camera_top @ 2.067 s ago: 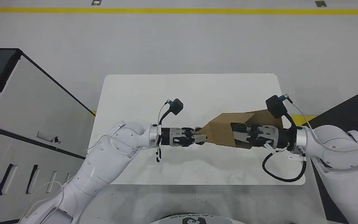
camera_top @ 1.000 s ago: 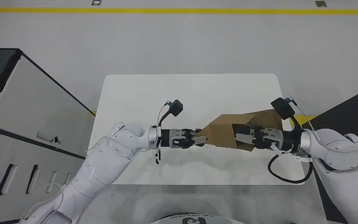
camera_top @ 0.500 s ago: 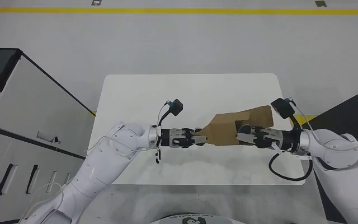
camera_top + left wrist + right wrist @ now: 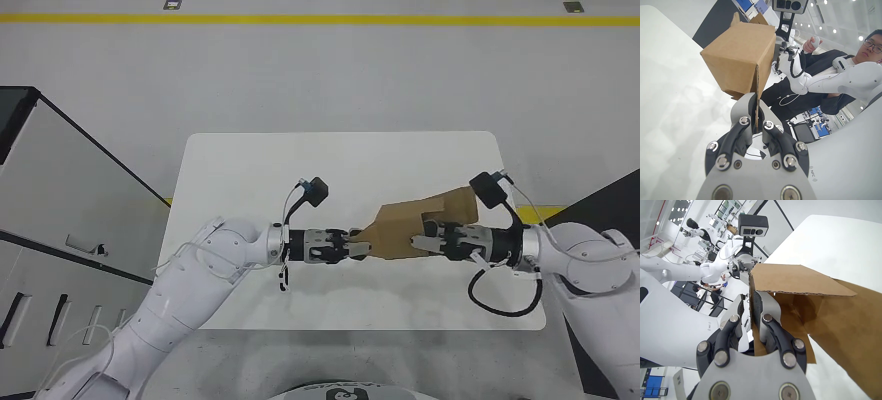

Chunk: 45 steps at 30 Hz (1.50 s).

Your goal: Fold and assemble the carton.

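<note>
A: Carton (image 4: 415, 232), where's it sitting for you?

B: It's hanging over the right half of the bench (image 4: 300, 170), opened into a tube, with its long axis running straight from one of your arms to the other. I can't tell whether it's touching the bench.

A: Left jaws?

B: They're pinching a cardboard edge at the carton's left end, clamped tight on it. You're carrying the carton from that side.

A: Right jaws?

B: They're sitting at the open right end, narrow and straddling one wall, one finger (image 4: 761, 308) inside and one outside. I'm seeing a sliver of gap, so I'm judging them not clamped.

A: So what's the next move turning on?

B: The loose flaps are lying at the right end, right at your right jaws. That arm is the nearer one, so I'm guessing it's doing the folding while the left is bracing along the axis.
</note>
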Each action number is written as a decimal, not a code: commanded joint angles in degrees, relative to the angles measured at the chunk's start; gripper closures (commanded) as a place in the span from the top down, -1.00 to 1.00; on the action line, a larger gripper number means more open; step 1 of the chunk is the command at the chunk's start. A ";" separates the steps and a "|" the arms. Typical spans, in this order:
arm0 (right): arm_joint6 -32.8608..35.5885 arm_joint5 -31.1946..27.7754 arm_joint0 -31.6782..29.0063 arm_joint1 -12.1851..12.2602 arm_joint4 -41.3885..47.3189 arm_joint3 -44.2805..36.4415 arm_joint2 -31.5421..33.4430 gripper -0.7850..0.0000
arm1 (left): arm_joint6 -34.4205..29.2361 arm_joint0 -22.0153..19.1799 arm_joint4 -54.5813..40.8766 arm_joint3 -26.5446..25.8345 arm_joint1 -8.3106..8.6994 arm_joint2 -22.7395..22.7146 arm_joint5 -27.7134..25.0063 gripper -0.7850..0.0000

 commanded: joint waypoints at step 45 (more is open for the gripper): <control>4.79 -6.03 0.88 -0.86 32.04 17.60 -3.28 -1.00 | 2.98 3.16 2.87 -3.33 0.94 -3.22 -0.25 1.00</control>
